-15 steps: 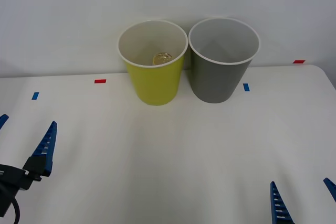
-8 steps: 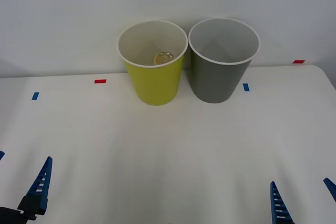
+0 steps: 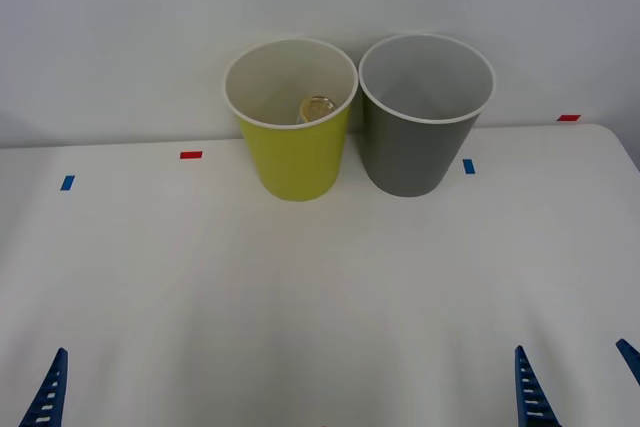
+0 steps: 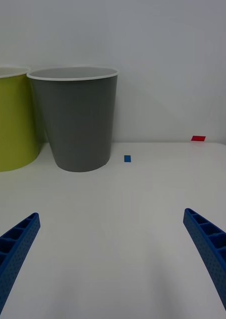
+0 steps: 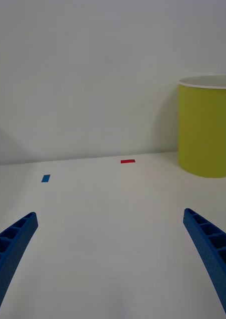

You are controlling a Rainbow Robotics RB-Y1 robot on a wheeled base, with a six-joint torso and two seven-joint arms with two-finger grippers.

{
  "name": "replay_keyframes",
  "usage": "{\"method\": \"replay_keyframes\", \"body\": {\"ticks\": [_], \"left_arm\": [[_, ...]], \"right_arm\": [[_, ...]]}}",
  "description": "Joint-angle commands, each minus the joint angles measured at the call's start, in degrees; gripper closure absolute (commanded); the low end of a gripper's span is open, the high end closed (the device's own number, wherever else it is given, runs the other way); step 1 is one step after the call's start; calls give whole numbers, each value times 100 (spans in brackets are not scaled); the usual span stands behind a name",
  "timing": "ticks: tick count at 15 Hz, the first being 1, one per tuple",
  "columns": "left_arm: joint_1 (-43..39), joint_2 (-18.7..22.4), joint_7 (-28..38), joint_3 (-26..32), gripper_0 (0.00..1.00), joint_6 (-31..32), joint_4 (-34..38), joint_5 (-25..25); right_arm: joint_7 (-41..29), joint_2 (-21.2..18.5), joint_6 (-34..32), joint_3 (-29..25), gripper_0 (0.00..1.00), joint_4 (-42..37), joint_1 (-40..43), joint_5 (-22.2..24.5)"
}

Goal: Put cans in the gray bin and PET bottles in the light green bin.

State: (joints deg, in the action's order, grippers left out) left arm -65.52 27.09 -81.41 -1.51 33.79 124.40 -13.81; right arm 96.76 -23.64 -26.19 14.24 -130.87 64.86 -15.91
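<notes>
White tabletop (image 3: 320, 287) runs back to a plain pale wall, and against that wall stand the two bins, touching or nearly so. Taking the light green bin (image 3: 292, 117) as the landmark: the gray bin (image 3: 426, 112) stands just beside it toward the robot's right. A red tape mark (image 3: 190, 155) lies near it toward the robot's left, and a blue tape mark (image 3: 66, 183) lies farther out that way.

Down inside the light green bin, near its front wall, a rounded yellowish end of the PET bottle (image 3: 318, 107) peeks above the rim line. The gray bin looks bare inside as far as the front view reaches.

Both arms sit well apart from the green bin, at the table's near edge. The left gripper (image 5: 113, 259) has its blue ribbed fingers spread wide and holds nothing; the right gripper (image 4: 113, 259) is likewise wide and bare.

With no can or loose bottle on the table, the sorting looks finished.
</notes>
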Motion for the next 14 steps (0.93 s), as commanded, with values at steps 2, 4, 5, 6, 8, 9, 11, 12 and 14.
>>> {"method": "replay_keyframes", "body": {"ticks": [2, 4, 5, 6, 8, 9, 11, 12, 14], "left_arm": [[-92, -2, 56, -218, 0, 541, -399, 159], [-154, -2, 64, -280, 0, 656, -479, 212], [-145, -2, 47, -289, 0, 691, -549, 309], [-145, -2, 47, -297, 0, 691, -558, 335], [-145, -2, 47, -297, 0, 691, -558, 335], [-145, -2, 47, -297, 0, 691, -558, 335], [-145, -2, 47, -297, 0, 691, -558, 335], [-145, -2, 47, -297, 0, 691, -558, 335], [-145, -2, 47, -297, 0, 691, -558, 335]], "right_arm": [[1, 0, 0, 0, 0, 0, 0, 0], [1, 0, 0, 0, 0, 0, 0, 0], [1, 0, 0, 0, 0, 0, 0, 0], [1, 0, 0, 0, 0, 0, 0, 0], [1, 0, 0, 0, 0, 0, 0, 0], [1, 0, 0, 0, 0, 0, 0, 0], [1, 0, 0, 0, 0, 0, 0, 0], [1, 0, 0, 0, 0, 0, 0, 0], [1, 0, 0, 0, 0, 0, 0, 0]]}}
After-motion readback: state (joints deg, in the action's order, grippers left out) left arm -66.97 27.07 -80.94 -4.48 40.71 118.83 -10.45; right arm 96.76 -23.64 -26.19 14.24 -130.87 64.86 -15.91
